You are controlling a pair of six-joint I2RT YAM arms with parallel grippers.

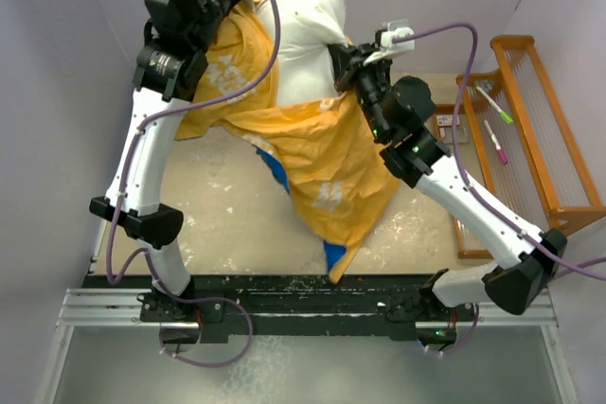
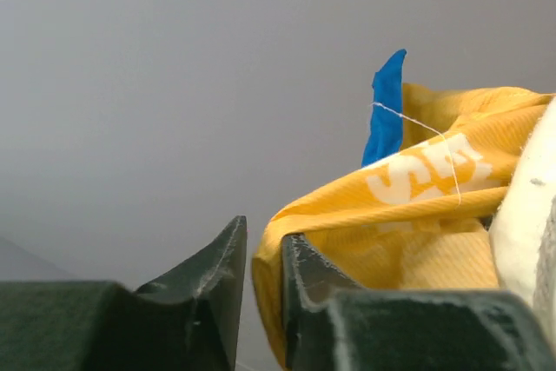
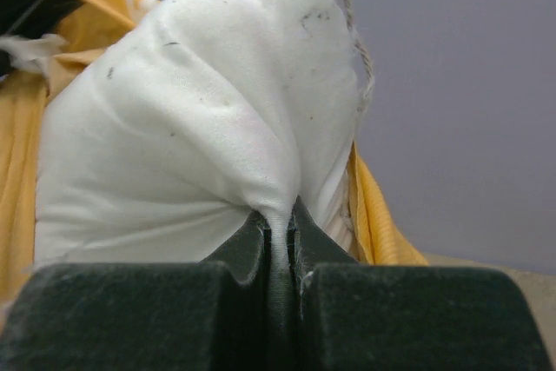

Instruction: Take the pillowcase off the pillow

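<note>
Left gripper (image 2: 263, 248): the fingers stand at a narrow gap with a folded edge of the pillowcase (image 1: 327, 153) pinched between them. The fabric there is a fine ribbed yellow-orange weave with a pale printed patch. A pointed flap of bright blue stands up behind it, and a loose white thread (image 2: 426, 128) trails across the cloth.

Right gripper (image 3: 280, 219): the dark fingers are pressed together on a bunched fold at the right side of the pillow (image 1: 308, 35). The white cloth gathers into radiating creases at the grip.

Pillow: plump, matte white, dotted with small dark specks. It is held at the far centre of the workspace between the two grippers. Its upper part is bare, and orange fabric lies along its left side and below it.

Pillowcase: thin and limp, mostly orange side out. It hangs from the left gripper at the far left and spreads in wrinkled folds towards the near edge of the table (image 1: 237, 205), ending in a tapered point. Small blue patches show at the folds.

A slatted wooden rack (image 1: 559, 139) stands at the right, apart from the fabric
</note>
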